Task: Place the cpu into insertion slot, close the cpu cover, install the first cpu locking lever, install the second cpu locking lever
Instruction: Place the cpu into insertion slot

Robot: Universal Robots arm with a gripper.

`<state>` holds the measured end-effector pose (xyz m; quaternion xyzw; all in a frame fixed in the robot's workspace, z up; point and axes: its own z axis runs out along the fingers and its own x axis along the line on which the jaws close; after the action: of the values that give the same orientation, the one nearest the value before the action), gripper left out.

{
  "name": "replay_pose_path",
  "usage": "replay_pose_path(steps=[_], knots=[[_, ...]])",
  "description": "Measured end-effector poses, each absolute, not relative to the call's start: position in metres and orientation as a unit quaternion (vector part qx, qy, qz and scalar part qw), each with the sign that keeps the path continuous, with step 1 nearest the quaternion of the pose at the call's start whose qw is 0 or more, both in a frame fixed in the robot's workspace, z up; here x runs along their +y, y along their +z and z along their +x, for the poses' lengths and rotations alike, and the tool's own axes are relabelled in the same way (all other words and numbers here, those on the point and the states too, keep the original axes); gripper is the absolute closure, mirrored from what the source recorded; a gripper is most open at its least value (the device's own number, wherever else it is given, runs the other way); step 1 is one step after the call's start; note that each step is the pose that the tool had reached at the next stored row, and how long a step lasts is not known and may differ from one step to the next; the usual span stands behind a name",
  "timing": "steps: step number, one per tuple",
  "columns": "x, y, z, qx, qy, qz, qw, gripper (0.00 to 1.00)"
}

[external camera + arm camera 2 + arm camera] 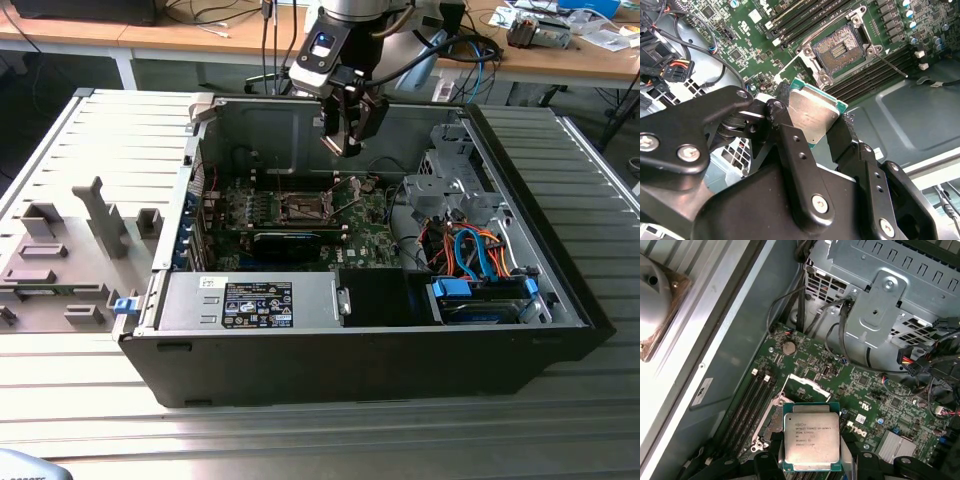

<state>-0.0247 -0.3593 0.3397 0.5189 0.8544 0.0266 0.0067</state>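
Observation:
My gripper (pixel 343 143) hangs inside the open computer case, above the green motherboard (pixel 365 235). It is shut on the cpu (pixel 811 116), a flat square chip with a silver-grey top, gripped by two opposite edges between the black fingers (pixel 790 145). The first wrist view shows the cpu (pixel 811 441) from above, its printed metal top facing up. The insertion slot (pixel 839 49) lies uncovered on the board, dark centre showing inside a silver rim, apart from the chip. A thin locking lever (pixel 891 64) sticks out beside it. In the exterior view the insertion slot (pixel 301 207) is below and slightly left of the gripper.
Black memory slots (pixel 875 70) flank the socket. A silver drive cage (pixel 450 185) with orange and blue cables (pixel 475 250) fills the case's right side. A long black card (pixel 290 243) and a power supply (pixel 250 300) sit nearer the front. Grey fixtures (pixel 60 250) stand on the table outside the case.

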Motion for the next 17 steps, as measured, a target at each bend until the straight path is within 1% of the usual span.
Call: replay_pose_path(steps=[17], knots=[[-0.3593, 0.3394, -0.0247, 0.851, 0.027, 0.525, 0.007, 0.46]])
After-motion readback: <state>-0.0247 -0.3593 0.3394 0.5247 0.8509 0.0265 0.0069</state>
